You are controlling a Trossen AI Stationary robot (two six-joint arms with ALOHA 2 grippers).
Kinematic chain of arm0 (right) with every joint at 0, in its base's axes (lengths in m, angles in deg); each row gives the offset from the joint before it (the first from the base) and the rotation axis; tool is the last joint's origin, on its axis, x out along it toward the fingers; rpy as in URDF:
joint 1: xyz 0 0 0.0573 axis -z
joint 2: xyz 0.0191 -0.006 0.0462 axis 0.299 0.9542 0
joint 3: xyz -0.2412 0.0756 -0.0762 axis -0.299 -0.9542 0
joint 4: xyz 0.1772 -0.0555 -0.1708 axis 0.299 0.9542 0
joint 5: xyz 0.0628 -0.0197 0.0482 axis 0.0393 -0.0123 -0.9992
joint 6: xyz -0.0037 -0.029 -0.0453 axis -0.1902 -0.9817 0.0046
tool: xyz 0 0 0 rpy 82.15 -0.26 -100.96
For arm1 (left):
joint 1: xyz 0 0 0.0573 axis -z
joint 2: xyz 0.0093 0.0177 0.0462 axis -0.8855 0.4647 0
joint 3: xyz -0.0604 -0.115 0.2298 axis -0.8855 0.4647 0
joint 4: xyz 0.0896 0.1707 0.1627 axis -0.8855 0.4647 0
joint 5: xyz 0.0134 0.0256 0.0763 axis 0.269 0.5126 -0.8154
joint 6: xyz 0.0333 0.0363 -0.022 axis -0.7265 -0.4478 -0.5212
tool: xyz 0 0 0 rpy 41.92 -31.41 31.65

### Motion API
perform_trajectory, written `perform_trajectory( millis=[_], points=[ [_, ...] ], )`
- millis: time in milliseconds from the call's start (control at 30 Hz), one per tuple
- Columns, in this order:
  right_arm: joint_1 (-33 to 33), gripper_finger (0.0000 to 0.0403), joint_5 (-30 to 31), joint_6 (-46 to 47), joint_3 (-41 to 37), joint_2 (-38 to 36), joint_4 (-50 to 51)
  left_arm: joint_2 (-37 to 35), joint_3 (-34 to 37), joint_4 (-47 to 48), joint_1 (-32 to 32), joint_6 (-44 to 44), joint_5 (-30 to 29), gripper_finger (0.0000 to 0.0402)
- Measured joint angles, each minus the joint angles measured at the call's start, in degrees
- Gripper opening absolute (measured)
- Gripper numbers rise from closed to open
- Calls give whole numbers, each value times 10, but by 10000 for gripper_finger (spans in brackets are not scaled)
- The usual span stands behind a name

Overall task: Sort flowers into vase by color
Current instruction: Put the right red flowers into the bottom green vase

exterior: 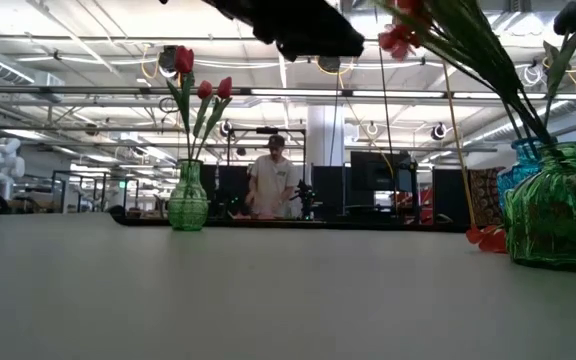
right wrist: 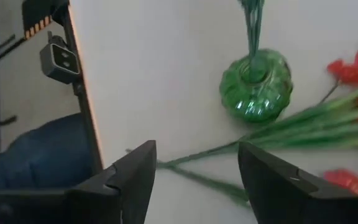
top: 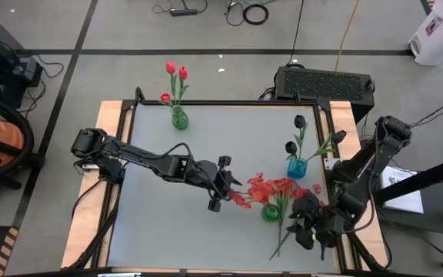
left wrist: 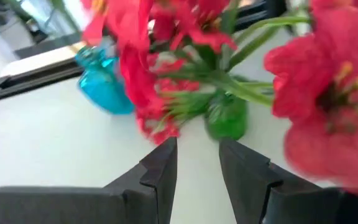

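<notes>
High view: red bunch [top: 271, 187] lies on bench [top: 168, 231], stems [right wrist: 278, 134] trailing beside near green vase [top: 271, 212]. Right tool [top: 304, 228] spread over stem ends, gripping nothing. Left tool [top: 220, 192] spread, empty, just beside the blossoms. Red tulips [top: 175, 73] in far green vase [top: 179, 118]; black tulips [top: 294, 135] in blue vase [top: 296, 167].

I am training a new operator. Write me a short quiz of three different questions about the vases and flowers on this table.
1. True or false: the black tulips stand in the blue vase.
2. How many green vases are on the table?
3. What lies beneath the right gripper: A. green stems, B. a blue vase?

Key: 1 true. 2 two: far green vase with red tulips, near green vase by the red blossoms. 3 A, the stems.
</notes>
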Motion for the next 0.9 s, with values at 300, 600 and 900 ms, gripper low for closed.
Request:
perform_trajectory(
  millis=[300, 600, 900],
  points=[
    [-53, 214, 4, 121, 0, 19, 0, 0, 0, 66, -1, -5, -60, 128],
    [-68, 214, 0, 253, 0, 68, 22, -7, 0, 155, -1, 23, -223, 128],
    [-68, 215, -39, 437, 0, 103, 67, -9, 0, 227, -1, 82, -302, 128]
  ],
)
